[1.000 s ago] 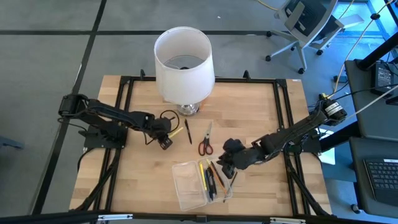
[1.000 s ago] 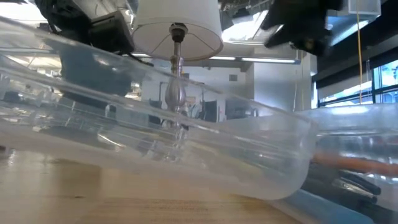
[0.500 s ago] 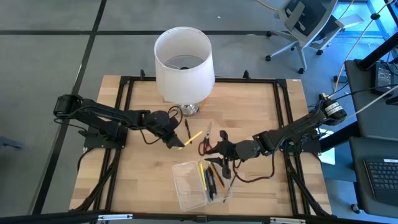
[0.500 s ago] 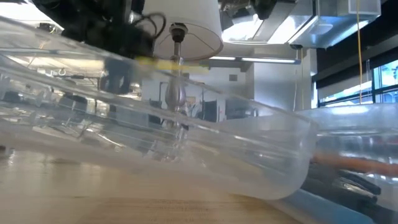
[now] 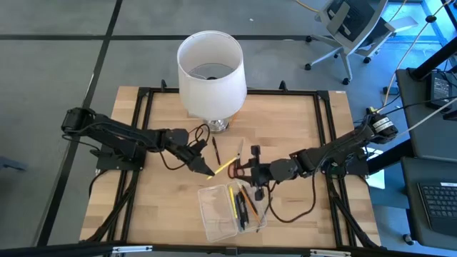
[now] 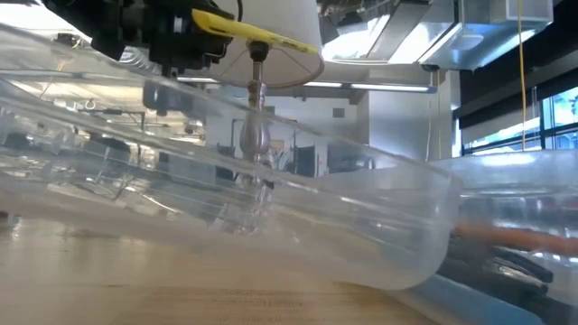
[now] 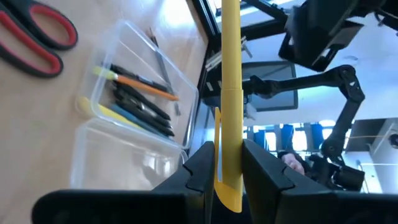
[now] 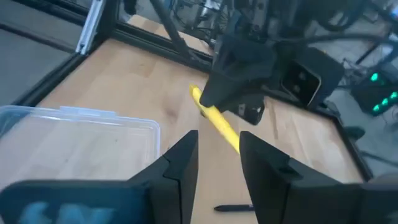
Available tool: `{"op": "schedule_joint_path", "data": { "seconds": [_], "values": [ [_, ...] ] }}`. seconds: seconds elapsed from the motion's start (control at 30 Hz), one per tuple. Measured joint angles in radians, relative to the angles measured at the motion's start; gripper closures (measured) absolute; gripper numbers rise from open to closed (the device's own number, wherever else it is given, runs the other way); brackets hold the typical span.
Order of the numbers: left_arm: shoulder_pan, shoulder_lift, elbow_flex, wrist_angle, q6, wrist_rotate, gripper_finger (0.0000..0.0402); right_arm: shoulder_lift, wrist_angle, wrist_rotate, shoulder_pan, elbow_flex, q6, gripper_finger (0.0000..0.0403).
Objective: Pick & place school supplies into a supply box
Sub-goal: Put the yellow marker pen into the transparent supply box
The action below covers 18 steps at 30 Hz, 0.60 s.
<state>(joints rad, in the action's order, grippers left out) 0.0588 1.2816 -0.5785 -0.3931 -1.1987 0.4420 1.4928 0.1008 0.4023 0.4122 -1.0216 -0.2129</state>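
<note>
Left claw is clamped on the yellow pen, lifted well above the desk beside the supply box. Right claw hovers narrowly parted, empty, over the red-handled scissors.

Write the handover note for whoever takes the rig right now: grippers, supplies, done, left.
Left gripper: shut on the yellow pen, held off the table beside the supply box.
Right gripper: open, empty, above the table near the red-handled scissors, facing the left gripper.
Done: several pens and pencils already lie in the box's right compartment.
Left: drop the yellow pen in; the scissors and a dark pen near the lamp remain on the table.
</note>
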Motion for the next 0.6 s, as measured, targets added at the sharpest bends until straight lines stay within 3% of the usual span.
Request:
{"op": "schedule_joint_path", "data": {
  "seconds": [0.4, 0.6],
  "values": [
    [0.026, 0.000, 0.000, -0.008, -0.159, -0.001, 0.0345, 0.209, -0.364, 0.044, -0.013, -0.355, -0.111, 0.0281],
    [0.028, 0.000, 0.000, -0.023, -0.202, -0.002, 0.0345, 0.293, -0.452, 0.054, -0.014, -0.470, -0.175, 0.0281]
  ]
}}
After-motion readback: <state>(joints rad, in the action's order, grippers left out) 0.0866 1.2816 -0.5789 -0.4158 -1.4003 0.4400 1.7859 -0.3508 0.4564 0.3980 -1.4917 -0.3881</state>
